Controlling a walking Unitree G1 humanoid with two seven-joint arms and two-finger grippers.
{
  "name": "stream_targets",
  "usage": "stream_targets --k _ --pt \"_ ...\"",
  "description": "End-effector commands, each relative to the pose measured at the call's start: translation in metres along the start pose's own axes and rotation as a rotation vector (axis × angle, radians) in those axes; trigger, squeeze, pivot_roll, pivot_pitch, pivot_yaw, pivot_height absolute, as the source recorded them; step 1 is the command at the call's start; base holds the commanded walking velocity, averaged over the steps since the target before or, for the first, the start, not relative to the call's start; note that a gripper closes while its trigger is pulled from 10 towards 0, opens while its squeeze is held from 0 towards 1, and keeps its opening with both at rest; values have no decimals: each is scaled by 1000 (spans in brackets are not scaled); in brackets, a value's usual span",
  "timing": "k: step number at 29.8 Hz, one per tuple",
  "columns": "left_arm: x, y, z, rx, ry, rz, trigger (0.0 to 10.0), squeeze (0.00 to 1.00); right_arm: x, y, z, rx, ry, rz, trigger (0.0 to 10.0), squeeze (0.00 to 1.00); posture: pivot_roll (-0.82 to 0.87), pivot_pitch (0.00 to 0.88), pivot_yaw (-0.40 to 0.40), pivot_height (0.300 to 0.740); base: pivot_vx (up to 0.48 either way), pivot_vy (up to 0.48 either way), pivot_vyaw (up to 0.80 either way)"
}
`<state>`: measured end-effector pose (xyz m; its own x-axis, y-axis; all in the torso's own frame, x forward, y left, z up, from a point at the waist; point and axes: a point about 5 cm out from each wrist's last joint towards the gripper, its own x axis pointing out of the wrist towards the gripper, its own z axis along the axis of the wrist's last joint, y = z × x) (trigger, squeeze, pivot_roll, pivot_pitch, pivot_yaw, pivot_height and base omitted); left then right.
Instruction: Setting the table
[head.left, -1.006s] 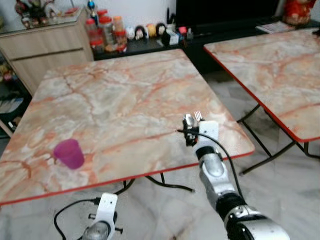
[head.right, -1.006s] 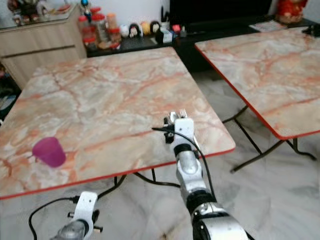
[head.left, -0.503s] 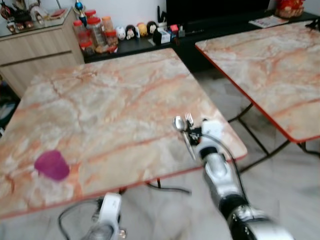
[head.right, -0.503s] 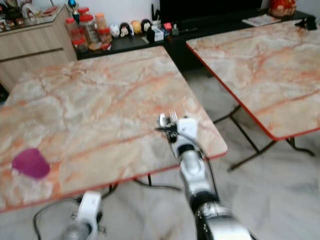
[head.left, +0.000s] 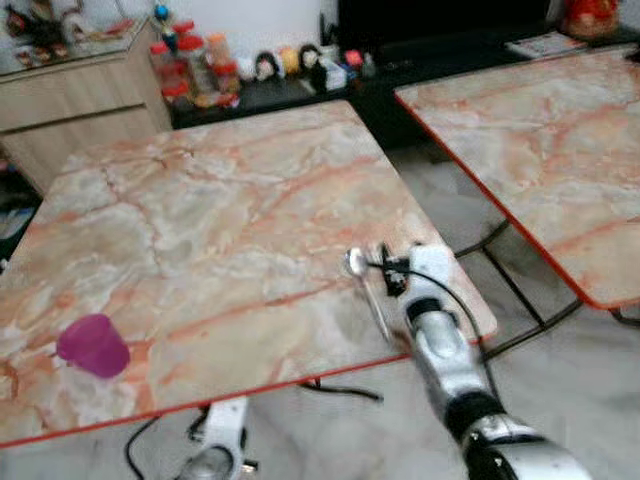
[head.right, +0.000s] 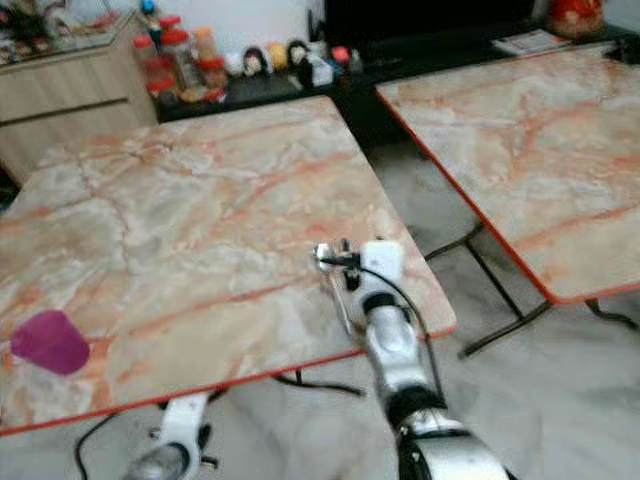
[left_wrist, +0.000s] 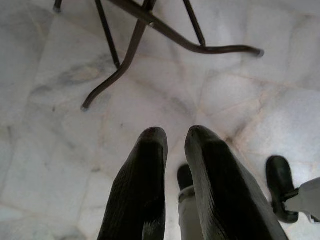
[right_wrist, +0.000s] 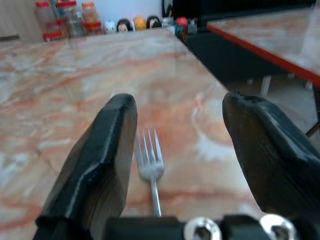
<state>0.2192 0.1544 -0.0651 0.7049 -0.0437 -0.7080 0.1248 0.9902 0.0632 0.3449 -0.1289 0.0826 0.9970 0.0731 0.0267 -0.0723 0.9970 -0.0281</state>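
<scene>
My right gripper (head.left: 387, 268) is open, low over the near right corner of the marble table (head.left: 220, 220). A metal fork (right_wrist: 151, 165) lies flat on the tabletop between its spread fingers (right_wrist: 107, 150), touching neither. A spoon (head.left: 358, 264) lies beside the gripper on its left, handle pointing at the table's front edge. A purple cup (head.left: 92, 346) stands near the front left corner, far from both grippers. My left gripper (left_wrist: 175, 134) hangs shut below the table edge, pointing at the floor.
A second marble table (head.left: 560, 130) stands to the right across a narrow gap of tiled floor. A wooden cabinet (head.left: 80, 90) and a low black shelf with jars (head.left: 195, 70) and figurines line the back wall. Bent table legs (left_wrist: 135, 45) cross the floor underneath.
The fork and spoon, held upright in the right gripper before, now lie on the table, and its fingers have opened. The camera shifted slightly; the cup has not moved on the table.
</scene>
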Motion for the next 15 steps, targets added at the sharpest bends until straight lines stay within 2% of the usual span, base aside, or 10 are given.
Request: stream_targets --k 1,7,8,9,14,15 --pt "-1 12 -1 7 6 28 10000 0 1 15 1 15 3 42 10000 0 -53 0 78 740 0 0 0" --pt "-1 12 -2 1 3 27 10000 0 -2 17 -4 18 24 68 10000 0 -49 0 75 740 0 0 0" --pt "-1 11 -2 1 4 27 10000 0 -2 18 -5 20 28 71 10000 376 -49 0 75 740 0 0 0" --pt "-1 11 -2 1 5 27 10000 0 -3 18 -6 22 31 74 10000 1000 -50 0 76 740 0 0 0" --pt "-1 11 -3 2 7 25 10000 0 -4 18 -10 19 63 79 10000 1000 -51 0 77 740 0 0 0" --pt "-1 11 -3 3 8 25 10000 0 -4 17 -11 44 76 70 10000 1000 -51 0 77 740 0 0 0"
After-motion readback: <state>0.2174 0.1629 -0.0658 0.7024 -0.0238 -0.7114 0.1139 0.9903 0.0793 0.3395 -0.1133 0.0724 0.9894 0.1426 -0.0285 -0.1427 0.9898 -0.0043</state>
